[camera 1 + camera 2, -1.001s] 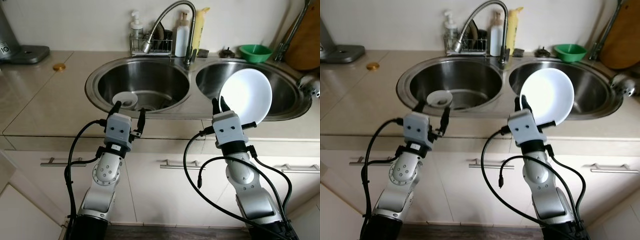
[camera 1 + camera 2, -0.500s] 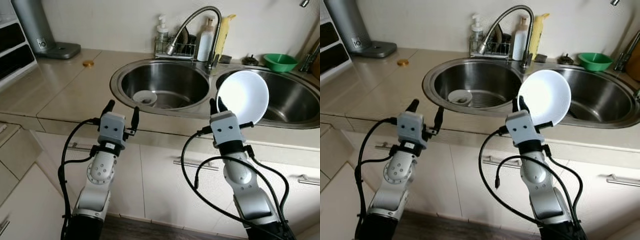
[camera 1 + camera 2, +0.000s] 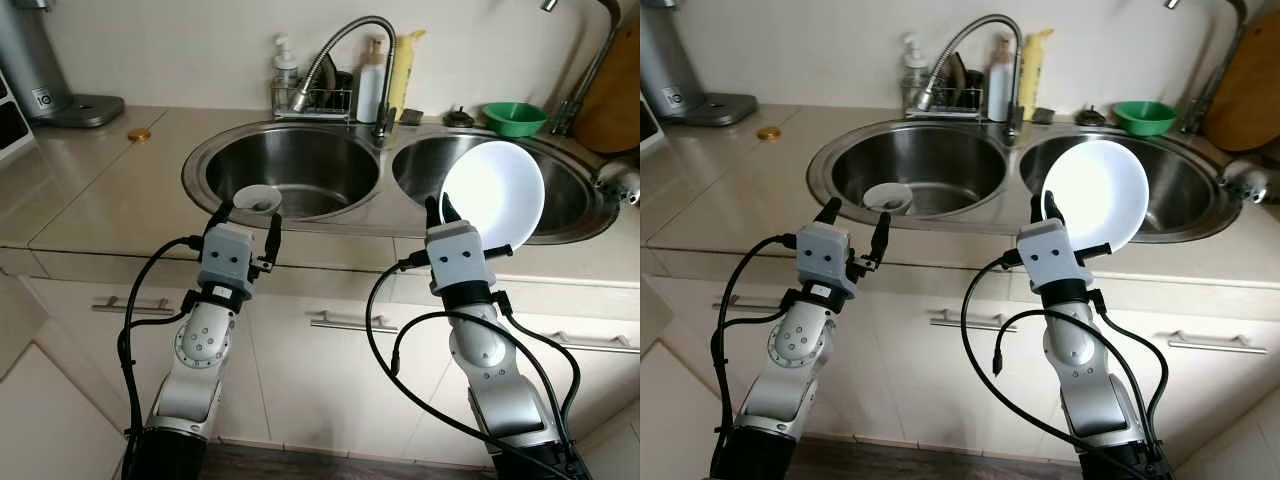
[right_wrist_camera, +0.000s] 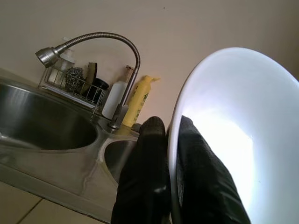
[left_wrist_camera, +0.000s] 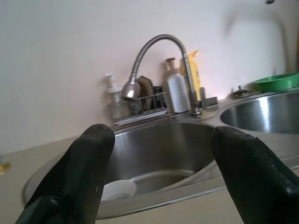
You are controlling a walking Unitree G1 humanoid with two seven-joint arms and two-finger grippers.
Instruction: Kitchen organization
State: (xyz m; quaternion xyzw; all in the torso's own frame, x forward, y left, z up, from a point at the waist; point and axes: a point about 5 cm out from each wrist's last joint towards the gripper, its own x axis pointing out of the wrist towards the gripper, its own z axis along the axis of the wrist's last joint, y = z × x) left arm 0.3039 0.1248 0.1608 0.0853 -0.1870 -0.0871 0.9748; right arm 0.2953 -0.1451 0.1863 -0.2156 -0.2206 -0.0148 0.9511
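Note:
My right gripper is shut on the rim of a large white bowl, held upright on edge in front of the counter by the right basin. In the right wrist view both black fingers pinch the bowl's rim. My left gripper stands open and empty before the left basin, level with the counter edge. A small white bowl lies in the bottom of the left basin, seen between the open fingers as the small bowl.
A curved steel faucet rises between the basins, with a wire rack of bottles and sponges behind. A green bowl sits at the back right, a wooden board beyond it. A grey appliance and a gold lid sit on the left counter. Cabinet drawers are below.
The camera swung left and then back right, so the whole scene shifted. Both arms keep their pose, the right still holding the white bowl, the left still open.

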